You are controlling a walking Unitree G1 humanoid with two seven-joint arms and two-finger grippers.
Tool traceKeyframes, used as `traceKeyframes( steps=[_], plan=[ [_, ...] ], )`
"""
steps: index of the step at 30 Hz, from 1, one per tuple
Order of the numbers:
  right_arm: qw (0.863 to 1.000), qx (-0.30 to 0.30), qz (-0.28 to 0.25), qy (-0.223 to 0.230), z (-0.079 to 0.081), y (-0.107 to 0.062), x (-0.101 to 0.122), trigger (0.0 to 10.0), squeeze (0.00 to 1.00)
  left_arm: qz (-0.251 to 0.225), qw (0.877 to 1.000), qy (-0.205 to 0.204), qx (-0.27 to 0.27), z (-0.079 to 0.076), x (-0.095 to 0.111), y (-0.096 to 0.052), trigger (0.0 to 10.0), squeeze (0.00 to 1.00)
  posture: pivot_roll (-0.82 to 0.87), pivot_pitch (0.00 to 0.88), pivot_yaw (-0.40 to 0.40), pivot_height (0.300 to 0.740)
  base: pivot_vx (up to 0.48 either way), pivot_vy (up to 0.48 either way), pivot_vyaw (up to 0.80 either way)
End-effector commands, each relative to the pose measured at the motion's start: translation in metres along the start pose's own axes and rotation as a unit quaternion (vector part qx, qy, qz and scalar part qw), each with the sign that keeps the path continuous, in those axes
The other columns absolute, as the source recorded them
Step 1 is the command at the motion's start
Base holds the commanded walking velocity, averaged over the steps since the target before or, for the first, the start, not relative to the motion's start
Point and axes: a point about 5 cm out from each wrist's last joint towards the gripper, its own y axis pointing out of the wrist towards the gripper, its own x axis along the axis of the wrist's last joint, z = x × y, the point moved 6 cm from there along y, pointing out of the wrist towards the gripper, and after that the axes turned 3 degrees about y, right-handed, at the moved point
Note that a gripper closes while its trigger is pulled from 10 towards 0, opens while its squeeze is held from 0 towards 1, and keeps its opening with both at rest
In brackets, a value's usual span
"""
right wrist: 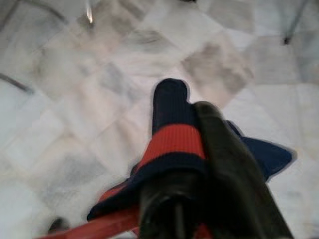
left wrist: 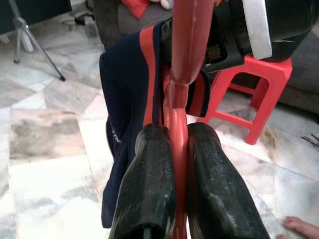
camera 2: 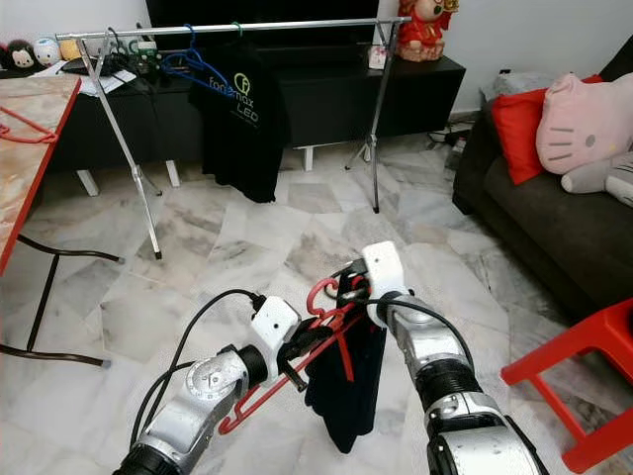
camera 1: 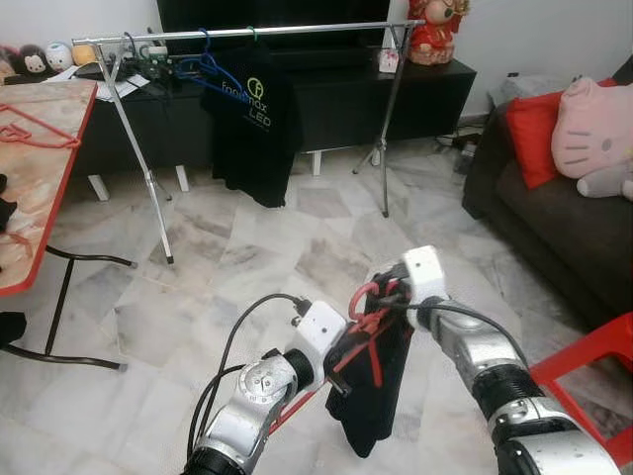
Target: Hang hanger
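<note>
Left fingers (left wrist: 149, 194) clamp red hanger (left wrist: 178, 144); right fingers (right wrist: 219, 169) seemingly pinch its garment (camera 2: 346, 396).

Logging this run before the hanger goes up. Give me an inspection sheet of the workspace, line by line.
Surface: marble tile floor, nothing seen lying on it near the robot.
Job's things: red hanger carrying a dark garment; clothes rack ahead, already holding a black T-shirt and blue hangers.
Clutter: table at left with another red hanger.
Grippers: left gripper shut on the red hanger's bar; right gripper grips the garment's banded edge.
Cables: black cable looping over the left arm.
Surroundings: sofa with cushions, red stool, TV cabinet.
</note>
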Motion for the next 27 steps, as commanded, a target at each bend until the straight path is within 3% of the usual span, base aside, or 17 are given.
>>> traceKeyframes(
  steps=[1,2,3,5,14,18,24,27],
  plan=[
    [0.998,0.003,0.029,-0.060,0.003,-0.001,-0.012,10.0,0.00,-0.041,0.999,0.014,-0.007,-0.002,0.024,0.003,10.0,0.00,-0.02,0.000,-0.090,0.740,0.000,0.000,0.00],
    [0.998,0.003,0.029,-0.060,0.003,-0.001,-0.012,10.0,0.00,-0.041,0.999,0.014,-0.007,-0.002,0.024,0.003,10.0,0.00,-0.02,0.000,-0.090,0.740,0.000,0.000,0.00],
    [0.994,-0.006,0.044,-0.097,-0.001,-0.001,-0.016,10.0,0.00,-0.043,0.999,0.015,-0.006,-0.001,0.025,0.003,10.0,0.00,-0.02,0.000,-0.089,0.740,0.000,0.000,0.00],
    [0.991,-0.015,0.053,-0.120,-0.004,-0.002,-0.019,10.0,0.00,-0.046,0.999,0.014,-0.005,0.000,0.026,0.003,10.0,0.00,-0.02,0.000,-0.089,0.740,0.000,0.000,0.00],
    [0.981,-0.048,0.103,-0.160,-0.021,-0.009,-0.043,10.0,0.00,-0.073,0.997,-0.010,0.025,0.012,0.039,0.002,10.0,0.00,-0.02,0.000,-0.087,0.740,0.000,0.000,0.00],
    [0.981,-0.073,0.111,-0.139,-0.031,-0.014,-0.051,10.0,0.00,-0.105,0.993,-0.036,0.041,0.019,0.051,-0.001,10.0,0.00,-0.03,0.000,-0.081,0.740,0.000,0.000,0.00],
    [0.986,-0.125,0.097,-0.062,-0.048,-0.019,-0.052,10.0,0.00,-0.144,0.987,-0.057,0.043,0.024,0.067,-0.005,10.0,0.00,-0.03,0.000,-0.080,0.740,0.000,0.000,0.00],
    [0.982,-0.167,0.085,0.002,-0.063,-0.025,-0.054,10.0,0.00,-0.149,0.986,-0.059,0.045,0.025,0.068,-0.006,10.0,0.00,-0.02,0.000,-0.080,0.740,0.000,0.000,0.00]
  ],
)
